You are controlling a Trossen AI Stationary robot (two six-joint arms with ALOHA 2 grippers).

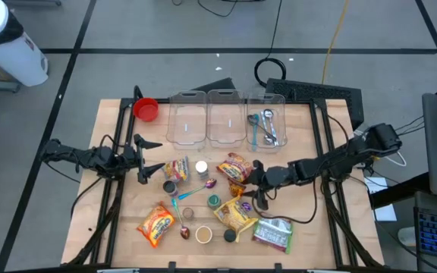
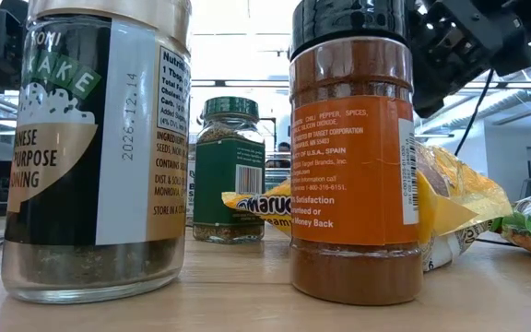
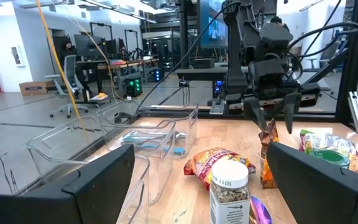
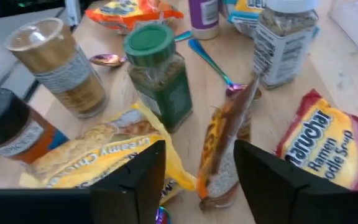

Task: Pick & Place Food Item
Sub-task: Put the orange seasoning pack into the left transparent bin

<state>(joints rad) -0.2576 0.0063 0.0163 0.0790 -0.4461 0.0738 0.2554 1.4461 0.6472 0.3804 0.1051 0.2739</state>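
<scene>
Several food packets and spice jars lie about the middle of the wooden table [image 1: 120, 220]. My right gripper [image 1: 256, 184] points down over them, open. A thin orange-brown packet [image 4: 225, 143] stands on edge between its two fingers, its lower edge on the table; it also shows in the left wrist view [image 3: 267, 155], right under that gripper [image 3: 271, 115]. Beside it are a green-lidded jar [image 4: 160, 74], a yellow ramen packet [image 4: 104, 155] and a red ramen packet [image 4: 325, 143]. My left gripper [image 1: 149, 161] waits open and empty at the table's left. My right gripper has a finger on each side of the upright orange-brown packet, coming from above. I cannot tell whether either finger [image 4: 260, 180] touches it.
Three clear bins [image 1: 207, 117] stand along the far edge; the right one holds spoons [image 1: 264, 127]. A red bowl [image 1: 146, 108] is at the far left. A white-lidded jar [image 3: 229, 186] stands before my left gripper. Two big jars [image 2: 353, 157] fill the low view.
</scene>
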